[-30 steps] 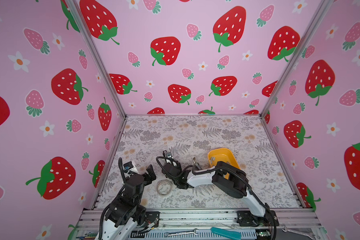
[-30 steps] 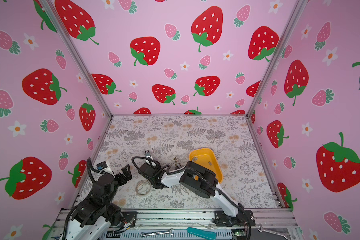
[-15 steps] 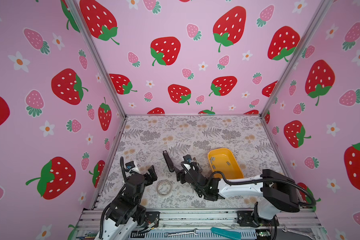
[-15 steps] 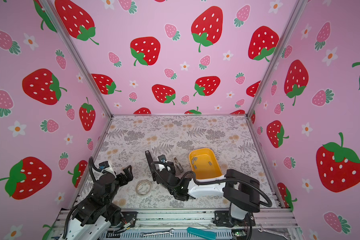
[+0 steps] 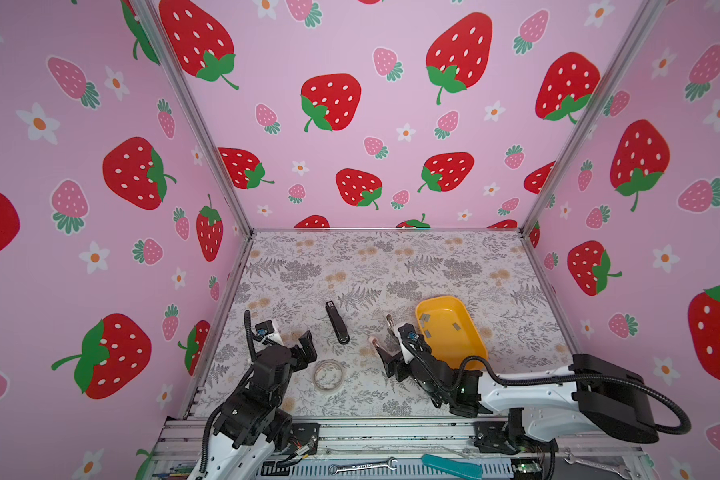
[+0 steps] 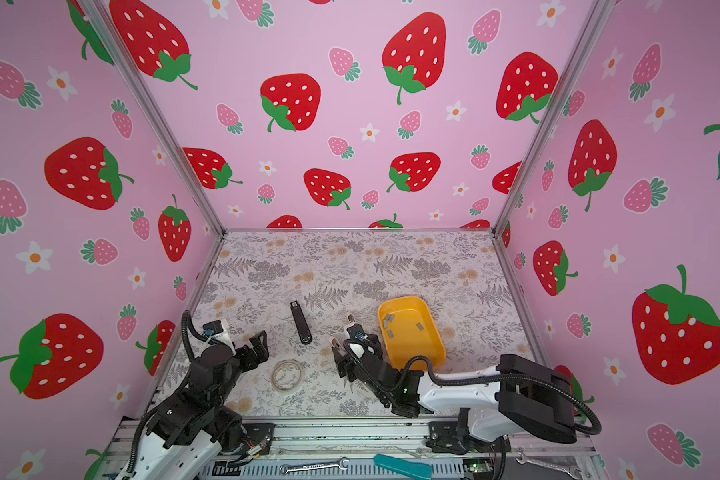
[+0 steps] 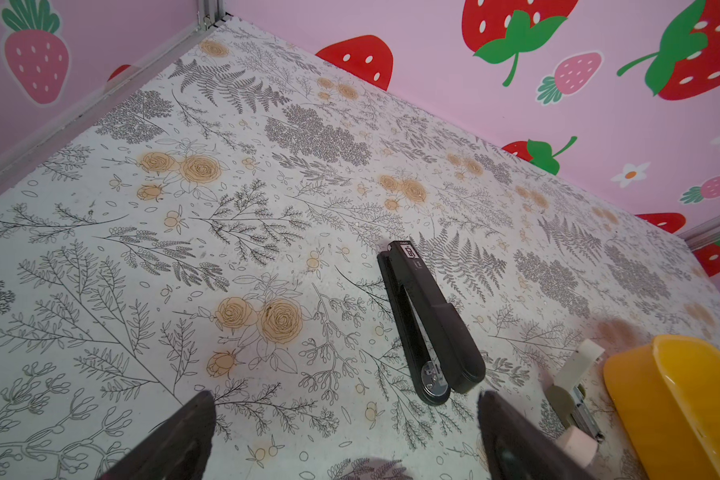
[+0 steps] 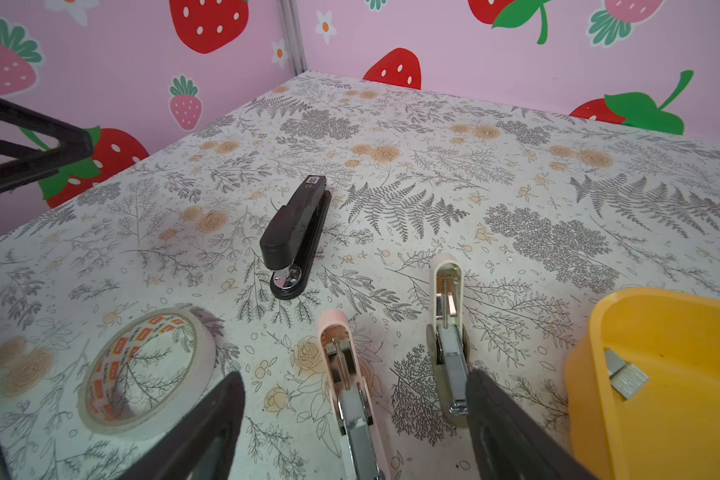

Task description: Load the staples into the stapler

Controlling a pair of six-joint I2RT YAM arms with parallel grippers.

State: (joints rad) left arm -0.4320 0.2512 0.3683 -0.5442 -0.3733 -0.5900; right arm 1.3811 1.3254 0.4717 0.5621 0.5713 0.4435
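Staples [image 8: 626,376], short grey metal strips, lie unpicked in the yellow plastic tray [image 8: 587,415]. Left gripper [image 7: 346,395] and right gripper [image 8: 352,376] stand wide, empty. Next, presumably: fine pinch on one strip.

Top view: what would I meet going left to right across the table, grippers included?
left gripper → black stapler → pink stapler → beige stapler → yellow tray holding the staples. Left out for overlap: tape roll, right gripper.
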